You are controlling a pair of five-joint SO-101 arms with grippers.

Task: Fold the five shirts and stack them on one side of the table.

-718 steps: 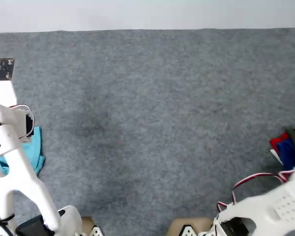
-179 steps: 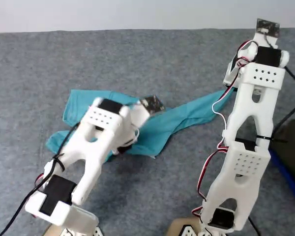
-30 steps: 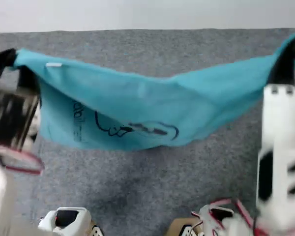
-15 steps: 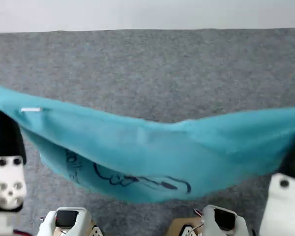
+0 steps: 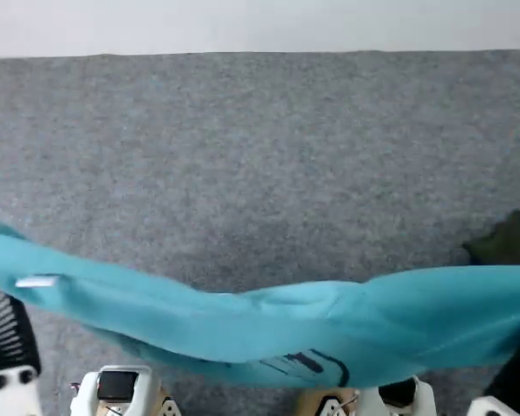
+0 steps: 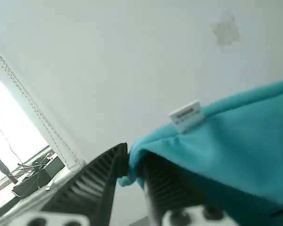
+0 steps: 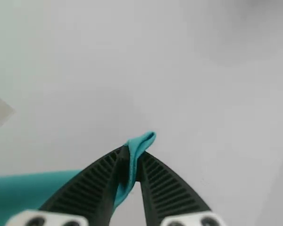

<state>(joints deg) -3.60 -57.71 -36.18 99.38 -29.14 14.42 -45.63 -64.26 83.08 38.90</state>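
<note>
Over the last second the shirt (image 5: 269, 334) has travelled from above the middle of the table (image 5: 260, 156) toward the near edge. It was then a wide sheet, its dark print in plain sight; now it is a narrow band in front of the arm bases, with only a sliver of the print peeking out at its lower edge. Six seconds ago it lay bunched on the table with both arms reaching into it, so the lift and the stretch are done. The sweep toward the robot looks like the start of laying the shirt out flat, and folding has not yet begun. The left gripper (image 6: 132, 162) has its fingers clamped on a pinch of the shirt's edge just beside a small white label (image 6: 185, 115). The right gripper (image 7: 130, 162) has its fingers closed on a corner, with a teal tip poking out past them. The shirt hangs in the air between the two, clear of the table as far as can be judged. Its long axis runs across the table from left to right, sagging a little in the middle. The labelled end is at the left, and the printed side hangs toward the bases. A dark thing (image 5: 507, 243) sits at the table's right edge; what it is cannot be told.
</note>
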